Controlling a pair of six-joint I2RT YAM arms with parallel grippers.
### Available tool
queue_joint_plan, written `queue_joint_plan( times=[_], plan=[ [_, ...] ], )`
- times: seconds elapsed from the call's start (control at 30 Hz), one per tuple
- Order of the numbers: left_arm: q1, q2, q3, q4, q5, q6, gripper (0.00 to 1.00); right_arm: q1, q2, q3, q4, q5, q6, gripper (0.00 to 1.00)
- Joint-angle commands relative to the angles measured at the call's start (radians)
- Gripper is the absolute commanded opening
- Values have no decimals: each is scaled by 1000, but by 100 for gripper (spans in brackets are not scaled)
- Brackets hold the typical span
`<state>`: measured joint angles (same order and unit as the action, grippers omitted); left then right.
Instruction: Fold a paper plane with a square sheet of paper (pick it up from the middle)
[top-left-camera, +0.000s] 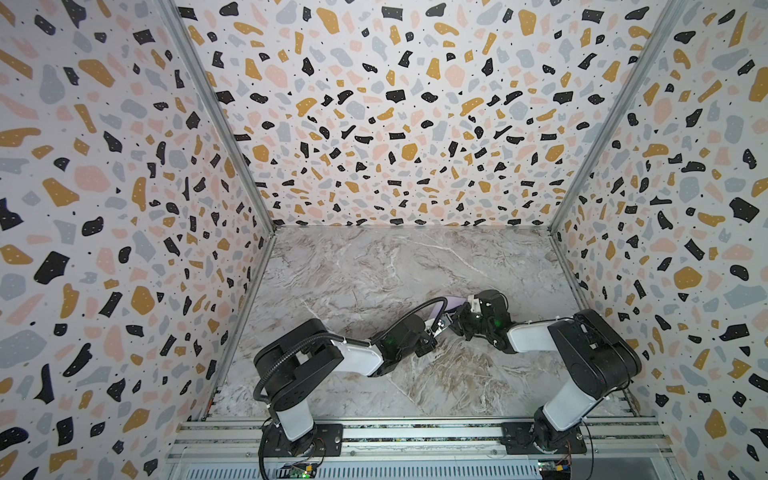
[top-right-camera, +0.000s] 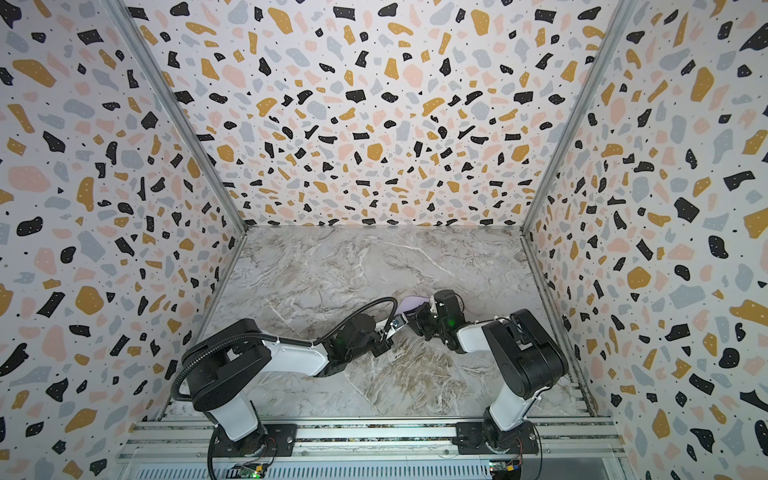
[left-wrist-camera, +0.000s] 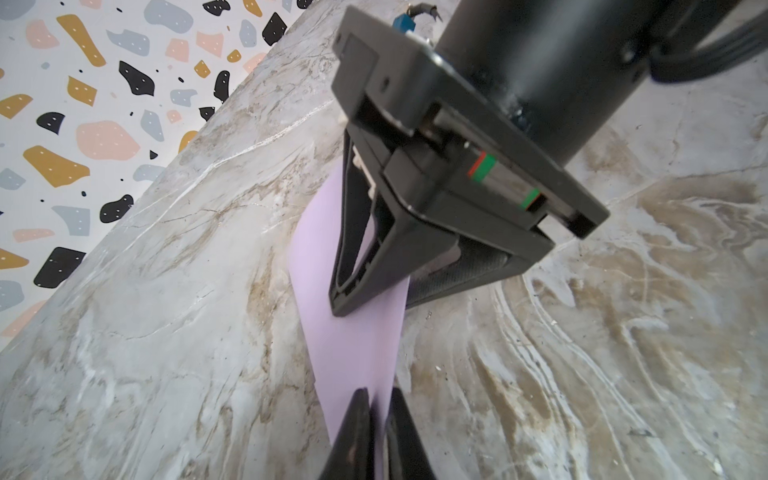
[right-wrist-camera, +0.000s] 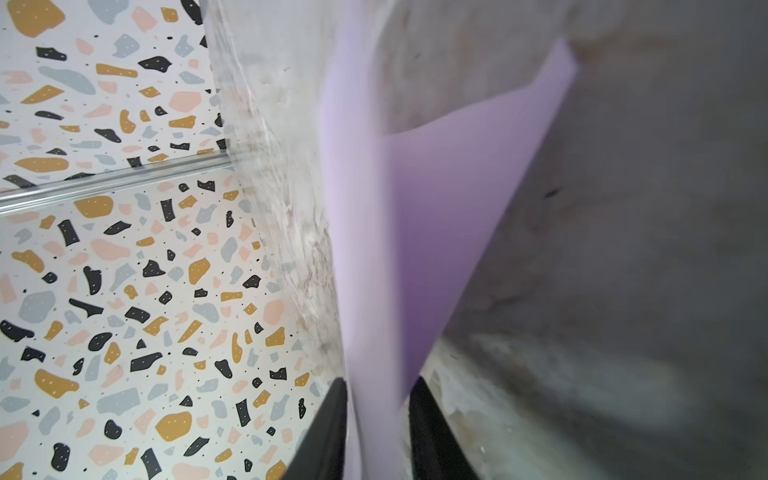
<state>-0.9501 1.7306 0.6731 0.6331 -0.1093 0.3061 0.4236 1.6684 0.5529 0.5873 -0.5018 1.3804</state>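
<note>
left hand pinches sheet edge; right hand parted, astride sheet; table roomy beyond

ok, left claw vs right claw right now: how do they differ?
The left claw has its jaws almost together, pinching the lilac paper; the right claw has its jaws clearly apart, the paper passing between them. The left claw takes the paper at one end; the right claw straddles it farther along. Shared: both black, same sheet between their jaws.
</note>
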Motion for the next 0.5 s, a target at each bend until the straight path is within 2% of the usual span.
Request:
queue_joint_plan(
  times=[0.0, 0.13, 0.3, 0.47],
  plan=[
    [-3, 8, -22, 51, 10, 9, 11, -17, -30, 17, -77, -26, -62, 30],
    [-3, 15, -32, 49, 23, 5, 11, -29, -32, 5, -82, -45, -76, 30],
    [-3, 27, -34, 42, 24, 5, 12, -32, -32, -3, -88, -65, -83, 23],
    [-3, 36, -32, 32, 16, 11, 13, -37, -42, -16, -92, -82, -83, 23]
  ],
)
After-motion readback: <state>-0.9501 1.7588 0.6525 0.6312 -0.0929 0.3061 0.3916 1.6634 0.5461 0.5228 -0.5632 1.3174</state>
